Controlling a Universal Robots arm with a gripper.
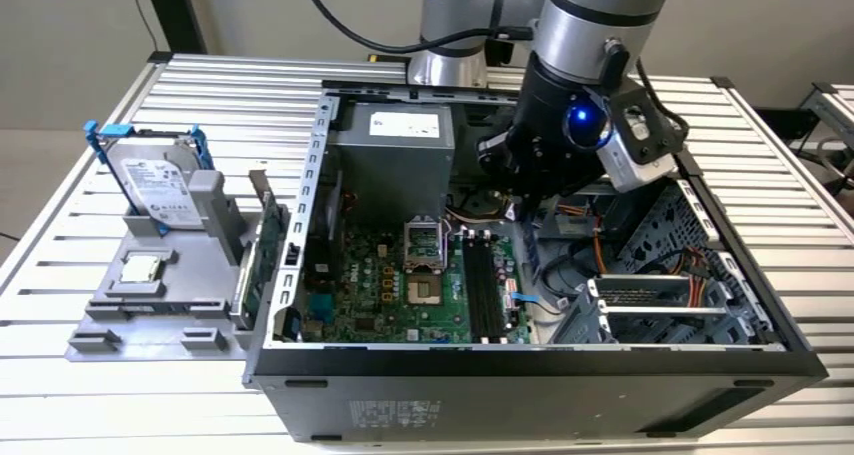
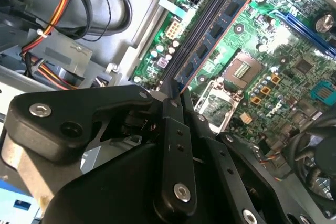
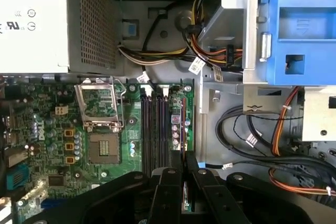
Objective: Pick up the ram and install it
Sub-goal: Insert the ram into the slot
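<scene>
We see the gripper (image 1: 523,207) down inside the open PC case (image 1: 534,360), up beside the black slots (image 1: 483,285) of the motherboard (image 1: 380,290). In the second wrist view the black fingers (image 2: 173,124) are pinched narrow on the near end of the ram (image 2: 218,24), a thin dark blue stick w/ black chips, standing on edge and running along the slots (image 2: 197,30). It hangs in the air beside the slot bank; it's not seated yet. In the first wrist view the gripper (image 3: 184,174) hovers to the right of the slots (image 3: 156,129), w/ the empty CPU socket (image 3: 104,148) just beside the slots on the motherboard (image 3: 47,140).

Rel. to the motherboard: the grey power supply (image 1: 394,160) sits at its far end, bundles of cables (image 3: 252,135) and the drive cage (image 1: 667,295) lie off the slot side. In the first wrist view a blue bracket (image 3: 296,24) shows past the cables.

Outside the case, on the exterior view's left, a grey holder (image 1: 154,295) carries a silver hard drive (image 1: 158,185) in a blue frame, and a green card (image 1: 267,245) stands on edge just beside the case wall. All rests on the slatted metal table (image 1: 80,175).
</scene>
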